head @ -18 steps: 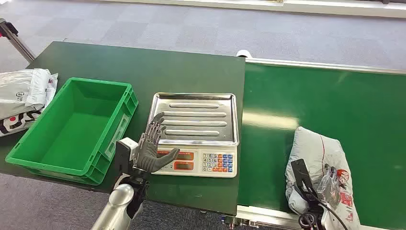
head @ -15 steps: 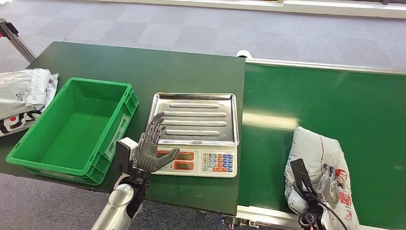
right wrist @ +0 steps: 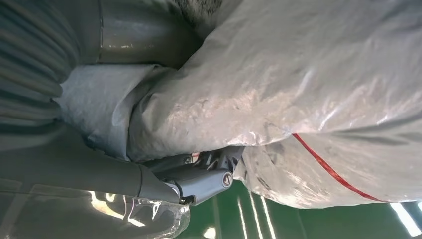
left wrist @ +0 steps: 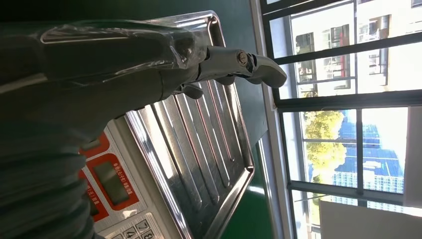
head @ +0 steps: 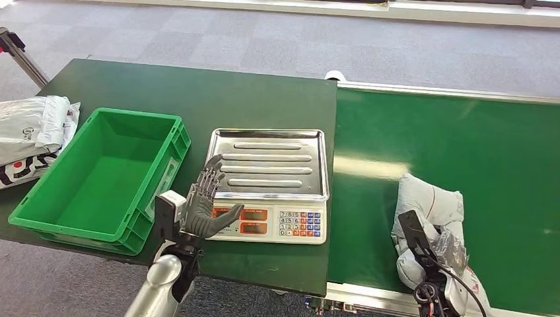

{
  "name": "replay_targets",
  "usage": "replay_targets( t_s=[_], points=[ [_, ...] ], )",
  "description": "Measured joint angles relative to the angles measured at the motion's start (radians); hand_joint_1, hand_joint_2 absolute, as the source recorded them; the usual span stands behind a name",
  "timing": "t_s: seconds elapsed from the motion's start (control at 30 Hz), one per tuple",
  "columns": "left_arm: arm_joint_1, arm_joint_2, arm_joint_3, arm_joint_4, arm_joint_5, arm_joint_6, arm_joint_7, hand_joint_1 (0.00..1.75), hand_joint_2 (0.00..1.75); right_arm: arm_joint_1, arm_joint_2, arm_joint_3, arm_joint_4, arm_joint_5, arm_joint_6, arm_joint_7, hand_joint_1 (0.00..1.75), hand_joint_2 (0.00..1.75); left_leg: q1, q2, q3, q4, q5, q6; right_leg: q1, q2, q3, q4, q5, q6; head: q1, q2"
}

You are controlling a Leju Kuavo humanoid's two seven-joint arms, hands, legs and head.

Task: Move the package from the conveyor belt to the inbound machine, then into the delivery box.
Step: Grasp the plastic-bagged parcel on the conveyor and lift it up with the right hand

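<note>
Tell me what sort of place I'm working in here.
Probably a parcel-sorting or logistics test station: a green conveyor belt carrying a grey package, a weighing scale beside it, and a green crate for sorted parcels.

One grey package lies on one green conveyor belt. One weighing scale and one green crate sit on one dark table, alongside two more white parcels.

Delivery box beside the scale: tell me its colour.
The delivery box is bright green, clearest in the head view.
</note>
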Motion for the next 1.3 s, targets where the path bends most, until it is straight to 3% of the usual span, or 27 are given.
replay_targets(
  t_s=[0.3,0.57,0.93,1.07,1.3],
  points=[
    [0.020,-0.002,0.012,-0.036,-0.003,0.004,0.006,0.00,1.75,0.009,0.009,0.018,-0.034,-0.108,0.014,-0.096,1.75,1.75,0.000,0.000,0.000,0.000,0.000,0.000,0.000,0.000,0.000,0.000,0.000,0.000,0.000,0.000],
    [0.018,-0.003,0.014,-0.025,-0.003,0.014,-0.019,0.00,1.75,0.043,0.014,0.003,-0.085,-0.322,0.068,-0.243,1.75,1.75,0.000,0.000,-0.003,0.000,0.000,0.000,0.000,0.001,-0.004,0.000,0.000,0.000,0.000,0.000],
    [-0.002,-0.004,0.001,0.018,0.009,0.033,-0.070,0.00,1.75,0.142,0.037,-0.006,-0.304,-0.478,0.011,-0.457,1.75,1.75,0.000,0.000,-0.009,0.000,0.000,0.000,0.000,0.000,-0.009,0.000,0.000,0.000,0.000,0.000],
    [-0.014,-0.005,0.000,0.032,0.028,0.034,-0.085,0.00,1.75,0.157,0.038,-0.005,-0.412,-0.498,-0.023,-0.510,1.75,1.75,0.000,0.000,-0.010,0.000,0.000,0.000,0.000,0.001,-0.010,0.000,0.000,0.000,0.000,0.000],
    [-0.026,-0.005,-0.017,0.048,0.037,0.041,-0.093,0.00,1.75,0.138,0.019,0.028,-0.558,-0.438,-0.045,-0.524,1.75,1.75,0.000,0.000,-0.010,0.000,0.000,0.000,0.000,0.001,-0.010,0.000,0.000,0.000,0.000,0.000]
  ],
)
